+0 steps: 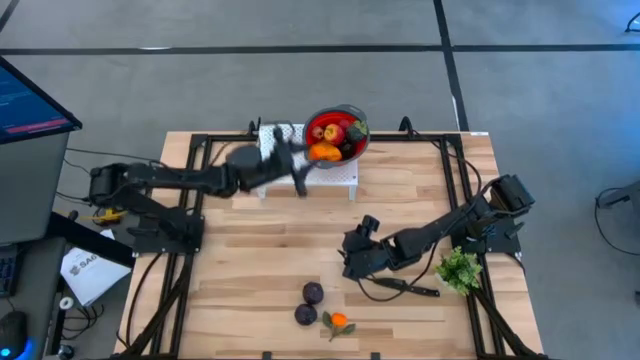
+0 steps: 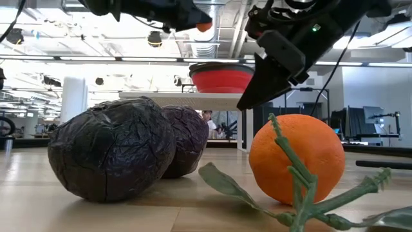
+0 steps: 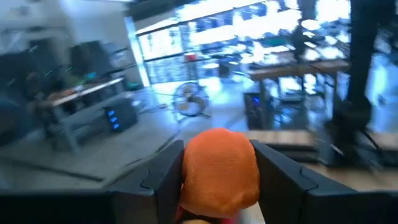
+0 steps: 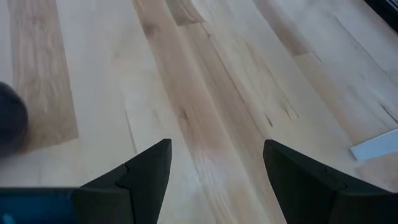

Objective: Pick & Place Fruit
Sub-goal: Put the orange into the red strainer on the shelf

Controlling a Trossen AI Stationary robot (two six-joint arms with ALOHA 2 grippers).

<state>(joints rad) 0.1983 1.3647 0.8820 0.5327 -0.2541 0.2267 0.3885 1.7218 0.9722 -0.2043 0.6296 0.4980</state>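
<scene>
My left gripper (image 1: pixel 303 157) is raised beside the red bowl (image 1: pixel 352 150), which stands on a white rack (image 1: pixel 340 178) and holds red, red-yellow and orange fruit. It is shut on an orange fruit (image 3: pixel 219 171), which also shows in the low view (image 2: pixel 203 27). My right gripper (image 4: pixel 217 174) is open above bare wood at mid table (image 1: pixel 352 262), touching nothing. Two dark purple fruits (image 1: pixel 313 292) (image 1: pixel 305 314) and an orange with green leaves (image 1: pixel 338 321) rest on the table near its near edge; one purple fruit (image 4: pixel 9 124) shows in the right wrist view. My left gripper pinches the orange fruit by its two sides (image 3: pixel 186 177) between the two fingers (image 3: pixel 158 183). The fruit is lifted clear of the table, high beside the bowl's rim, and stands out past the fingers' ends.
A black knife (image 1: pixel 405 288) lies on the table just right of my right gripper, and a green leafy bunch (image 1: pixel 460 268) lies near the right edge. Bare wood stretches across the table's left half and middle.
</scene>
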